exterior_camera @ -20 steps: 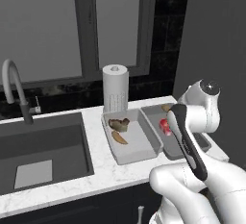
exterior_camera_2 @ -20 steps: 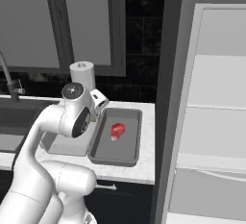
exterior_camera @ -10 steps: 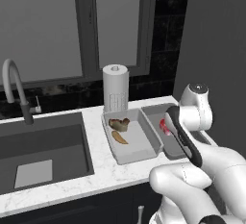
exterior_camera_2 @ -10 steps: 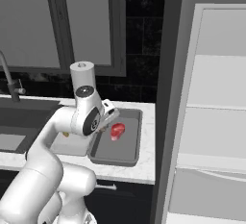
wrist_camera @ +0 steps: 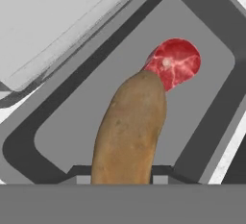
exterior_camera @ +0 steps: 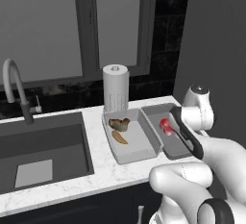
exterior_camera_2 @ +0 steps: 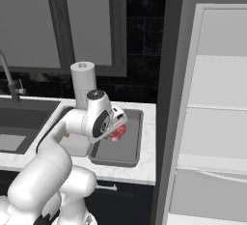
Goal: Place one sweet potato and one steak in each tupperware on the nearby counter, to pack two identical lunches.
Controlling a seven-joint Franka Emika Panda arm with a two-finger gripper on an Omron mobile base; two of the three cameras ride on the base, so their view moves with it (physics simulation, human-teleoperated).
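Gripper (wrist_camera: 122,177) closed on a sweet potato (wrist_camera: 129,129), held by one end; free end pts toward the red steak (wrist_camera: 174,63). Hand view: tuber hangs over the darker grey tupperware (wrist_camera: 211,45), red steak lying on its floor near the far end.

Landmark = paper towel roll (exterior_camera: 115,88). Lighter grey tupperware (exterior_camera: 137,153) sits just in front of the roll, w/ brown steak (exterior_camera: 119,124) and 2nd sweet potato (exterior_camera: 119,137) inside, so that lunch looks complete. Darker tupperware (exterior_camera: 180,151) is beside it, on the side away from the sink (exterior_camera: 43,146), all on the white counter (exterior_camera: 72,182).

Judgement: last item, release pending.

Risks:
- tuber gripped at one end only, so it may swing or tip on release and land on the steak or across the rim.
- release too high → bounce/roll out over the low wall.
- height above tray floor can't be read from the hand view.
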